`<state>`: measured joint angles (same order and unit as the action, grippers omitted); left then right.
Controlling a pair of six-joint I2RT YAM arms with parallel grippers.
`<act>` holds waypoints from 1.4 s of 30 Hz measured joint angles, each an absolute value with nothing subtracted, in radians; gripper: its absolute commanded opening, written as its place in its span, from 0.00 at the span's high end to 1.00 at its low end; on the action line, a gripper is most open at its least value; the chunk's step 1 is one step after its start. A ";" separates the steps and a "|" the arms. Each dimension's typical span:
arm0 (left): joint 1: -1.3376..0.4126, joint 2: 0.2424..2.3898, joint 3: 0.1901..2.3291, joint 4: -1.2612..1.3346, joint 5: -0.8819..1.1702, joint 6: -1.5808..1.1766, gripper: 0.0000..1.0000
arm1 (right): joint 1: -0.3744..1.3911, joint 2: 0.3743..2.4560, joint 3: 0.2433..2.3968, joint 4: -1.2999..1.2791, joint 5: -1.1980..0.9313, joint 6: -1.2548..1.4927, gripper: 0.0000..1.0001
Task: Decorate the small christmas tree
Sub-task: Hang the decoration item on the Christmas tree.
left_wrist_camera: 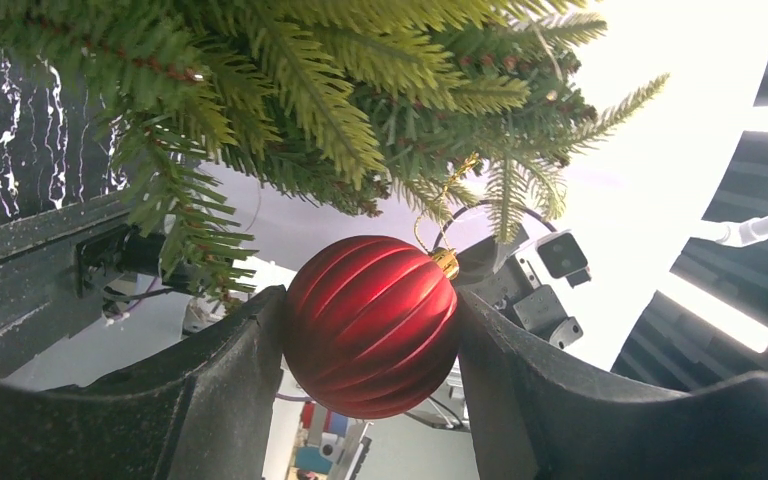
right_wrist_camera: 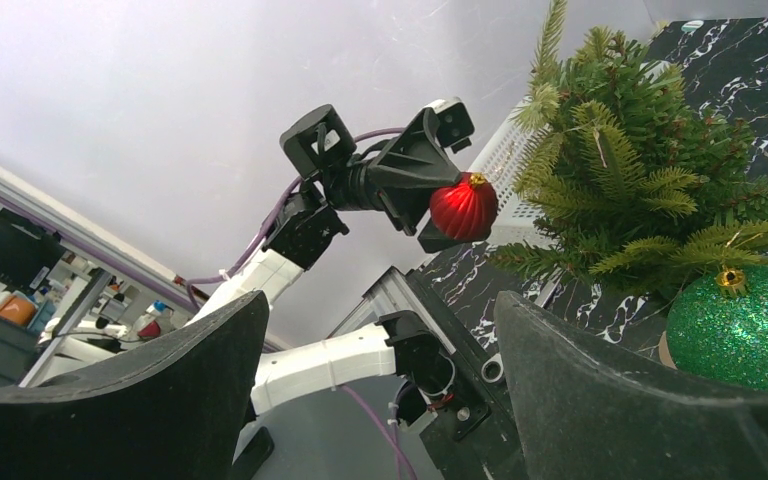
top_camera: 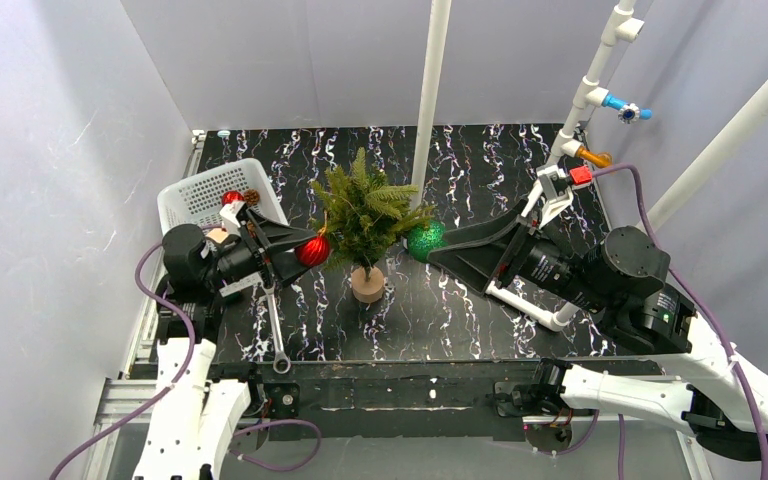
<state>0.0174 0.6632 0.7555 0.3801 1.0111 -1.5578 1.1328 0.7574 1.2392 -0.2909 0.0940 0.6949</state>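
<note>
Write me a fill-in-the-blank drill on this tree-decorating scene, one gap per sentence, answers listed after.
1. The left hand grips a ribbed ball ornament coloured ____.
2. The glittery ball ornament beside the small green artificial christmas tree is coloured ____.
3. The right hand has its jaws ____, gripping nothing.
4. In the top view, the white plastic mesh basket sits to the tree's ____.

Missing words: red; green; open; left

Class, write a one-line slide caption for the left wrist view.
The left tool grips a ribbed red bauble close to the branches of the small christmas tree.
</note>
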 measured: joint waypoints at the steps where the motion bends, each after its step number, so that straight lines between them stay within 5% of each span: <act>1: 0.017 0.664 0.750 0.385 1.011 -1.561 1.00 | 1.133 0.757 1.239 -0.291 0.094 0.695 0.08; 42: 0.017 0.762 0.662 0.489 1.010 -1.585 1.00 | 1.133 0.746 1.227 -0.291 0.109 0.684 0.08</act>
<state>0.0174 0.7624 0.6617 0.4892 1.0096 -1.5848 1.1328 0.7456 1.2274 -0.2913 0.1093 0.6838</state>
